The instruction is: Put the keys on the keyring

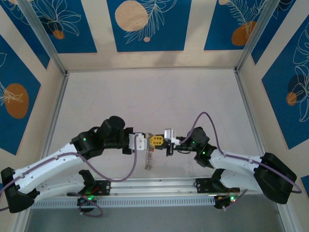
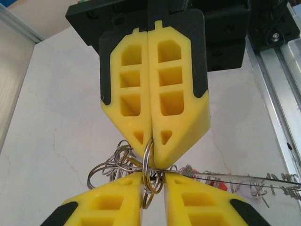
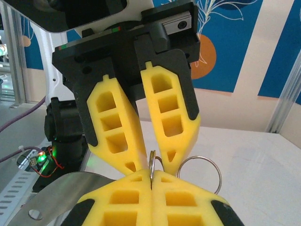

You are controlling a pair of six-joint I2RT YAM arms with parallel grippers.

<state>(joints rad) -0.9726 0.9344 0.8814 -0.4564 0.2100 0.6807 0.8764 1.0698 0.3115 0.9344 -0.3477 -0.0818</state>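
Observation:
Both grippers meet tip to tip above the table's near middle. My right gripper is shut on a small silvery split ring, held edge-on. My left gripper faces it with its jaws a little apart, one finger on each side of that same ring. A wide, flat grey strap runs off to the right from the ring, with small keys, one red-tagged, along it. More loose rings bunch to the left. A bundle of keys hangs below the grippers.
A second round ring hangs beside my right fingers. The aluminium rail with the arm bases runs along the near edge. Metal frame posts and patterned walls close in the white table.

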